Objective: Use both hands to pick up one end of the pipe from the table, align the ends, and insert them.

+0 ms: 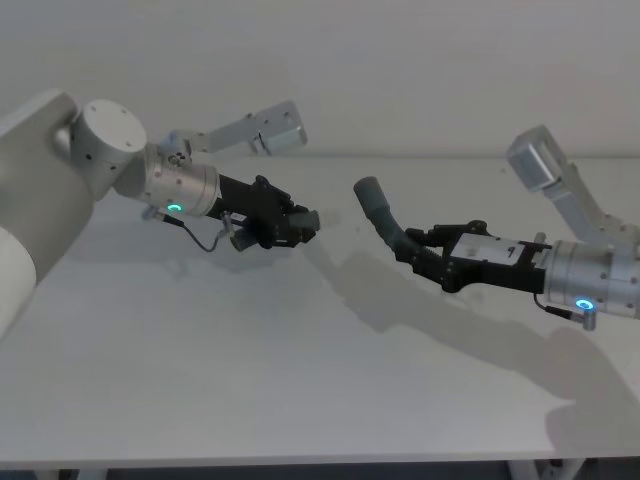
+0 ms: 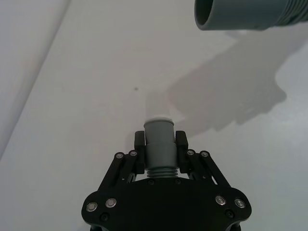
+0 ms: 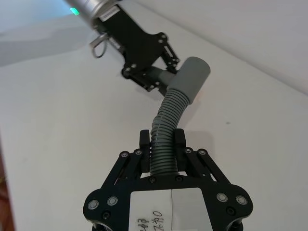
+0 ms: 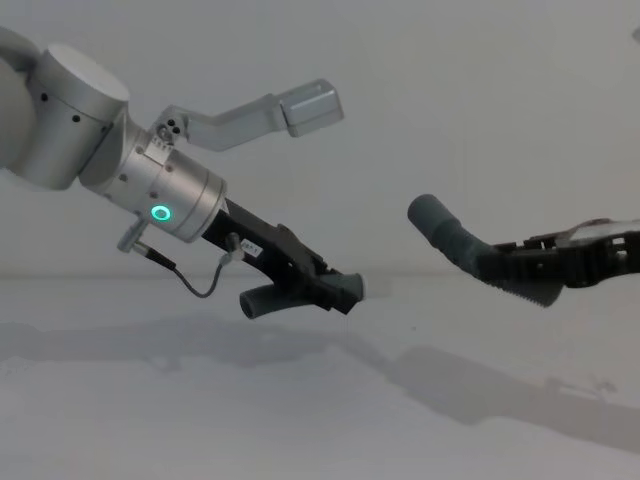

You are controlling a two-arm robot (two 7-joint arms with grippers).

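Because joining must happen in mid-air above the table (image 1: 300,400), the left gripper (image 1: 298,222) clamps the whitish-tipped piece (image 2: 159,147) pointing right, while the right gripper (image 1: 412,248) clamps the ribbed piece (image 1: 392,228), its cuff (image 1: 367,190) facing left, near but apart

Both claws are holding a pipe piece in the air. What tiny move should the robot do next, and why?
Probably bring the left claw toward the right claw, aiming its pipe piece's whitish tip at the other piece's open cuff. Both are held off the table, but a gap separates the ends and they aren't lined up.
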